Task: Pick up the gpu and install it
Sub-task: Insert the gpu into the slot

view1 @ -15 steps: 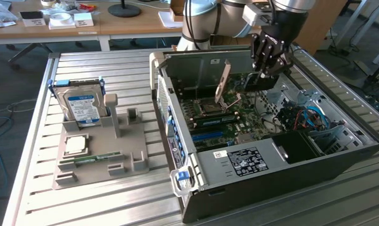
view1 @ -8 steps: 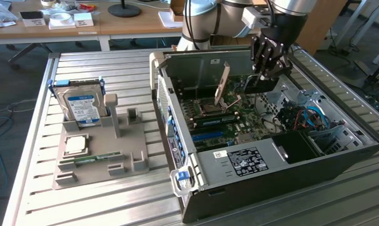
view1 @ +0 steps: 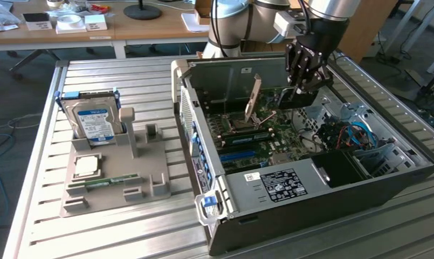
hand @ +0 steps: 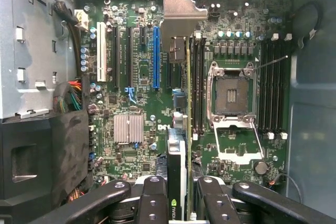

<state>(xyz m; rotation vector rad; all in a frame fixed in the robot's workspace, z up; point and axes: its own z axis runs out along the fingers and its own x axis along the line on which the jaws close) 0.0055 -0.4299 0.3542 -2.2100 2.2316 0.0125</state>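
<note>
Tool [hand: 181, 195] grips the gpu [hand: 177, 156] edge-on in its part-closed jaws, over the motherboard [hand: 131, 77].

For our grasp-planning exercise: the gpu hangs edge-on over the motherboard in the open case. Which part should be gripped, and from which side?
Pinch the gpu across its two flat faces at the edge away from the motherboard, coming from above. It is a thin card, and its board-facing edge likely needs to stay free. The gripper holds it this way.

Exterior oblique from above, wrist close over shared motherboard [view1: 270, 132] [hand: 136, 77]
</note>
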